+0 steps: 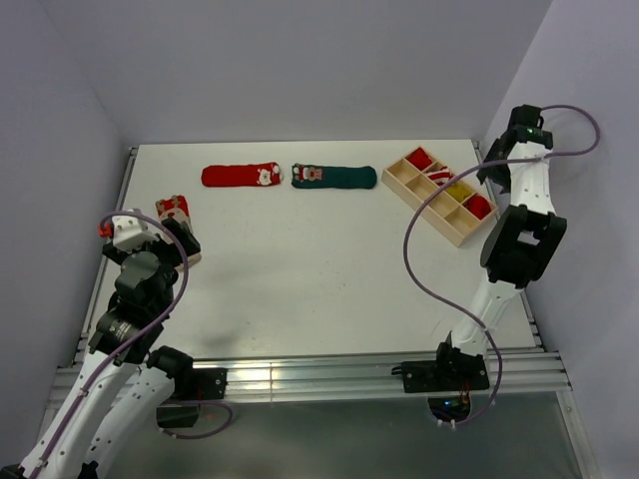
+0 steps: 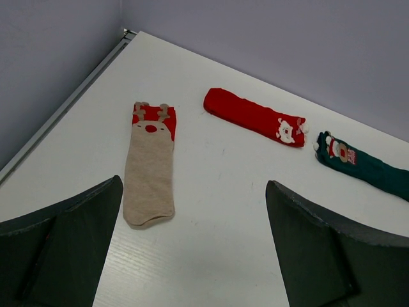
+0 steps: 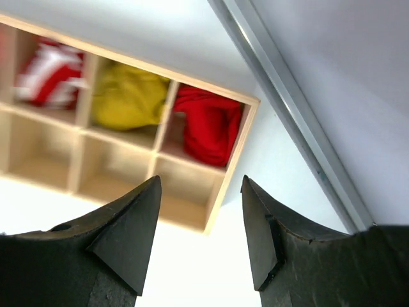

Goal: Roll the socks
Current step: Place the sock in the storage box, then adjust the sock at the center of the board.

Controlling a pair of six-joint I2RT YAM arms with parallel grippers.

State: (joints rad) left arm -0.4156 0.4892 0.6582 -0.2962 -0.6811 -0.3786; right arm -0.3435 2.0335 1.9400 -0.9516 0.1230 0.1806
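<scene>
Three socks lie flat on the table: a red sock (image 1: 238, 176) (image 2: 255, 117), a dark green sock (image 1: 334, 177) (image 2: 364, 166) and a beige sock with a red cuff (image 1: 172, 208) (image 2: 150, 173). My left gripper (image 1: 183, 238) (image 2: 193, 183) hovers open over the beige sock's toe end, holding nothing. In the top view the arm hides most of that sock. My right gripper (image 1: 487, 172) (image 3: 201, 180) is open and empty above the right end of the wooden box (image 1: 399, 181) (image 3: 231, 163). A rolled red sock (image 3: 208, 128) sits in the end compartment.
The box also holds a yellow roll (image 3: 128, 96), a red-and-white roll (image 3: 51, 70) and a second red roll; other compartments are bare. Metal rails (image 3: 300, 121) run along the table's right edge and left edge (image 2: 57, 115), with grey walls close behind.
</scene>
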